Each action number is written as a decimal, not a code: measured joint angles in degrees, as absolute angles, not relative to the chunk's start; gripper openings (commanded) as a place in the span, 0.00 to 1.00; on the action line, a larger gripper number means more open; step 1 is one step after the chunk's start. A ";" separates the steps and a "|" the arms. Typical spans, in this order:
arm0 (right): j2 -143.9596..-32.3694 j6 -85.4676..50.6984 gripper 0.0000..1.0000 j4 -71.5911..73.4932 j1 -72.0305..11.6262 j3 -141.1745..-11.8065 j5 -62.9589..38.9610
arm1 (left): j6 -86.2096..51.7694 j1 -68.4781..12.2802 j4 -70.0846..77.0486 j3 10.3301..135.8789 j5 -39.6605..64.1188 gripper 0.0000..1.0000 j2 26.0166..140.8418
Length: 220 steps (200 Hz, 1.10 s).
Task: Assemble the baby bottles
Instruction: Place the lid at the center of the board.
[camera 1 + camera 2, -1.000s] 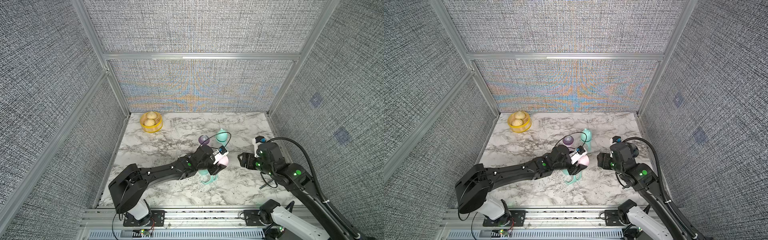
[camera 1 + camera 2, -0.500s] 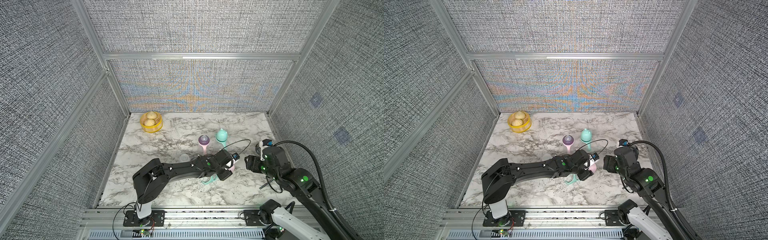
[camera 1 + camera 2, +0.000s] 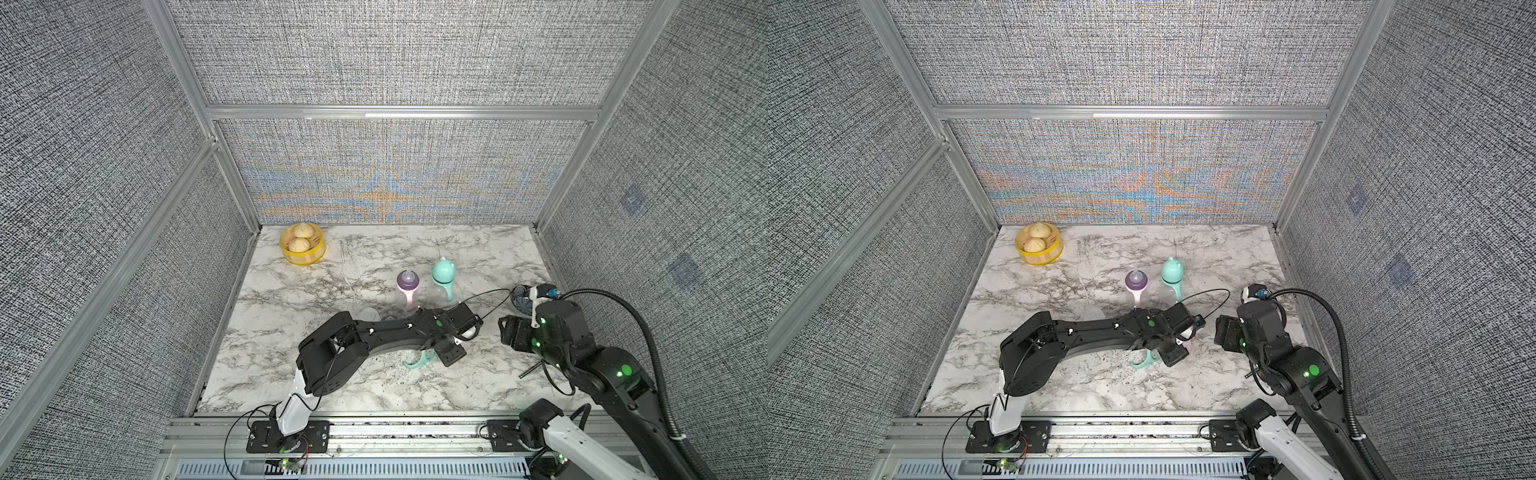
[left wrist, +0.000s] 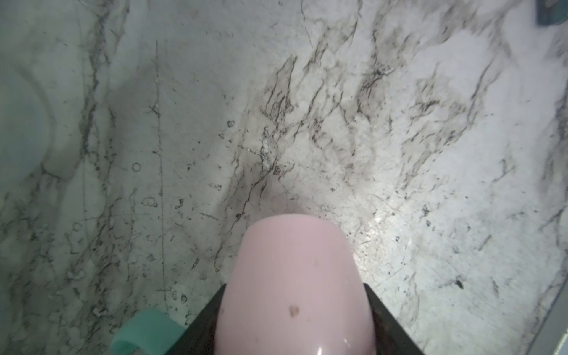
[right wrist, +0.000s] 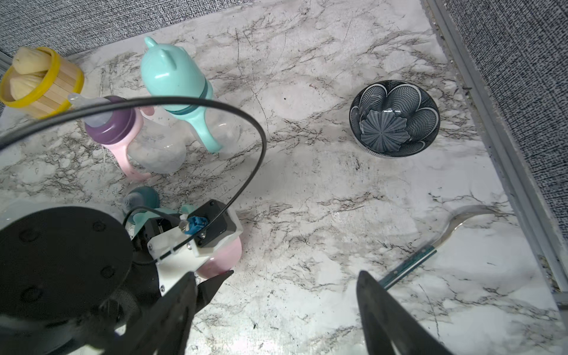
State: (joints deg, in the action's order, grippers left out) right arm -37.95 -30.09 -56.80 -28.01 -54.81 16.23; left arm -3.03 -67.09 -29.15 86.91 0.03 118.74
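One pink cap (image 4: 295, 285) sits clamped in the left gripper (image 4: 296, 322), the right gripper (image 5: 273, 281) gaping empty; setting the cap down on the table looks next.

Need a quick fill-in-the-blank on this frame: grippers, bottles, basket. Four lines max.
1. The left gripper is shut on a ____ dome cap.
2. The right gripper is ____ and holds nothing.
3. Next to the purple-collared bottle, the capped bottle wears a ____ eared cap.
4. The yellow basket holds ____ buns.

Missing words: pink; open; mint; two.
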 measured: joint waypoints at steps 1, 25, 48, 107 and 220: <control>-37.95 -30.09 0.82 -56.84 -28.01 -54.81 16.23 | -3.03 -67.09 -29.19 86.96 0.03 0.41 118.78; -37.36 -30.00 0.82 -57.28 -27.86 -54.81 16.16 | -3.25 -67.16 -30.33 88.03 0.14 0.46 119.92; -37.58 -29.36 0.83 -57.56 -27.86 -54.81 15.42 | -3.25 -67.26 -30.76 88.25 0.16 0.55 120.01; -38.48 -26.15 0.85 -59.42 -27.86 -54.26 8.99 | -3.44 -67.26 -31.53 87.72 0.16 0.89 117.75; -42.15 -26.70 0.85 -54.74 -28.40 -47.94 -1.32 | -5.43 -63.92 -32.23 84.09 -4.67 1.00 106.78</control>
